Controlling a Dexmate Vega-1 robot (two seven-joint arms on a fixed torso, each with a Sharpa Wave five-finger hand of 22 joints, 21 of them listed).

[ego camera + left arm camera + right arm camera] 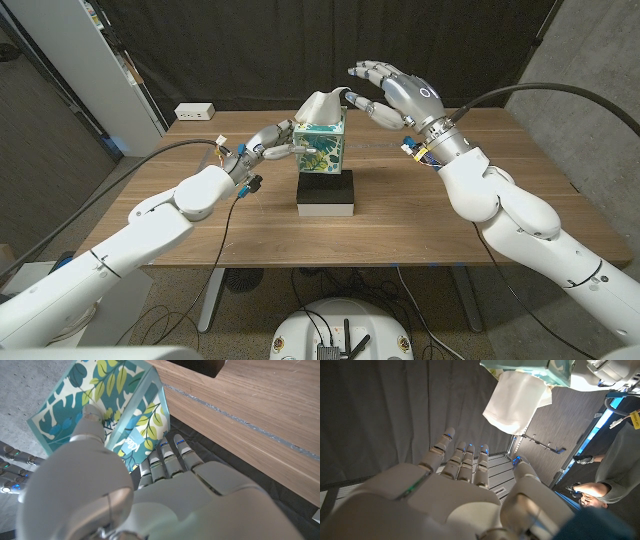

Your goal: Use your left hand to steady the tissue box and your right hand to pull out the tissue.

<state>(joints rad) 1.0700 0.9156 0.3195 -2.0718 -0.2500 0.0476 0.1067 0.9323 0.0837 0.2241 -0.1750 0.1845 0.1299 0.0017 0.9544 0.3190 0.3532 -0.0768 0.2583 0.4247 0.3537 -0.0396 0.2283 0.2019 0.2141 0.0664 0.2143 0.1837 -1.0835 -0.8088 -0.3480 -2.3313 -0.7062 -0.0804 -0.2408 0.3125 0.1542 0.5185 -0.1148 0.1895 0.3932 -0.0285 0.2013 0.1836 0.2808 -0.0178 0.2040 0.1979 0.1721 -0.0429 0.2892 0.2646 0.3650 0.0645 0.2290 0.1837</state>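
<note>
A tissue box (322,148) with a teal and green leaf print stands on a block with a black top and white sides (326,194) near the table's middle. A white tissue (322,106) sticks up from its top. My left hand (262,143) holds the box (100,410) from its left side, fingers against the printed wall. My right hand (392,92) hovers above and to the right of the tissue, fingers spread, thumb near the tissue but holding nothing. In the right wrist view the tissue (517,401) hangs a little beyond my right hand's fingertips (465,450).
A white power strip (194,112) lies at the table's back left corner. The wooden table (420,220) has bare surface on both sides of the block. A black curtain hangs behind. A person (610,475) shows at the edge of the right wrist view.
</note>
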